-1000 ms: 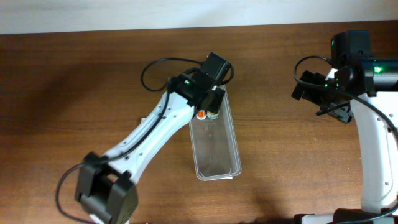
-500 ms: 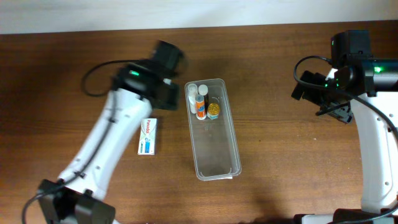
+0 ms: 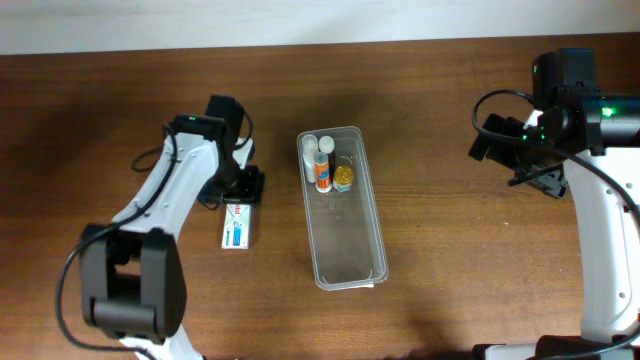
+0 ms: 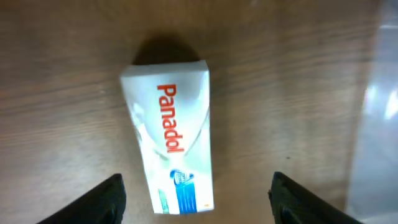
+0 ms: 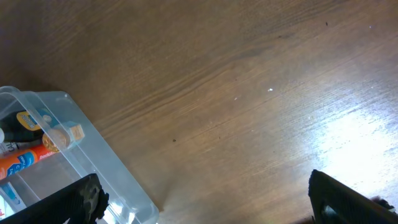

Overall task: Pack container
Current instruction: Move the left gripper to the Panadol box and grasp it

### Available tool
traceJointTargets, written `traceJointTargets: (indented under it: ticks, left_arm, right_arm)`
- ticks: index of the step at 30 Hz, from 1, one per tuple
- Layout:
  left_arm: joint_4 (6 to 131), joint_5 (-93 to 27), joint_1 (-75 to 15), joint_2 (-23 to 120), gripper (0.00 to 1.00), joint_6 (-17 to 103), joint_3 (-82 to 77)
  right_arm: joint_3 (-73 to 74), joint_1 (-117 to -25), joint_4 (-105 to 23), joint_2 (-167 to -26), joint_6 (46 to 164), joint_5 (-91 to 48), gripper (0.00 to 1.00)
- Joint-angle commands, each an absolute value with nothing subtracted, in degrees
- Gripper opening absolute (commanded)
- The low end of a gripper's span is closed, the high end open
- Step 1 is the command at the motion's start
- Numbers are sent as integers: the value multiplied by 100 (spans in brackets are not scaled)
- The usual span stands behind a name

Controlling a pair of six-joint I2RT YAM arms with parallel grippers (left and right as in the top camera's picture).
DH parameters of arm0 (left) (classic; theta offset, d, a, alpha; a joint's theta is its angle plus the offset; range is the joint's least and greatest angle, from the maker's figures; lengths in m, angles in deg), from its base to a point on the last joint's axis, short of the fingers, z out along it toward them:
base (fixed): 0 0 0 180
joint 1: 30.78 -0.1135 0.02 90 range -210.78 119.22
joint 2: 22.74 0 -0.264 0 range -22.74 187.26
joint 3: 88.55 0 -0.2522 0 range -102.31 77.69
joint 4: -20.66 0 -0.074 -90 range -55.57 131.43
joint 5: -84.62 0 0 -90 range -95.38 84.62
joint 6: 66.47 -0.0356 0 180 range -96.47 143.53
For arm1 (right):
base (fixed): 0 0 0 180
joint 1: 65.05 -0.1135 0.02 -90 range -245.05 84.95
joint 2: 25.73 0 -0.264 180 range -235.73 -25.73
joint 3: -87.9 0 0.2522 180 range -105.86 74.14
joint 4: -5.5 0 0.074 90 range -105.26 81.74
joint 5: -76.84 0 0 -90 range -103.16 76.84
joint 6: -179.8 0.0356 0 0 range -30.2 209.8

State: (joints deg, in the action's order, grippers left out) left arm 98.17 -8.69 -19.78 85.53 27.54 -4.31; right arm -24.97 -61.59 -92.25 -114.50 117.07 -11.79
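The clear plastic container point(image 3: 345, 240) lies lengthwise at the table's middle. At its far end are a white bottle point(image 3: 309, 147), an orange-and-blue tube point(image 3: 321, 172) and a small gold-lidded jar point(image 3: 343, 178). A white and blue Panadol box point(image 3: 237, 226) lies flat on the table left of the container; it also shows in the left wrist view point(image 4: 169, 140). My left gripper point(image 4: 198, 202) is open, its jaws wide on either side of the box and above it. My right gripper point(image 5: 208, 202) is open and empty over bare table at the far right; the container's corner point(image 5: 93, 165) shows in its view.
The table is dark brown wood. A pale wall edge runs along the far side. The right arm's base stands at the right edge point(image 3: 605, 250).
My left arm has swung left from the container's far end to above the Panadol box. The bottle, tube and jar now show inside the container. The right arm has not moved.
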Motion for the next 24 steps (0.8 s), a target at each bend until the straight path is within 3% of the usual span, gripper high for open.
traceJointTargets:
  ticks: [1,12,13,17,24]
  left_arm:
    - [9575,-998,-2023,8794,79,2678,-210]
    - [9076,-992,-2082,9296,78,2894,133]
    - [9059,-992,-2082,9316,76,2964,152]
    - [9133,-1012,-2082,9312,51,3082,157]
    - [9297,-1009,-2082,8914,50,3395,144]
  right_arm:
    - [-2541,-6122,-9225,-11418,11775,-1190,98]
    - [-2541,-6122,-9225,-11418,11773,-1190,98]
    - [-2541,-6122,-9225,-11418,11775,-1190,98]
    - [-2541,-6122,-9225,-11418,11773,-1190,98]
    - [-2541,-6122,-9225,-11418,11773,-1190,98]
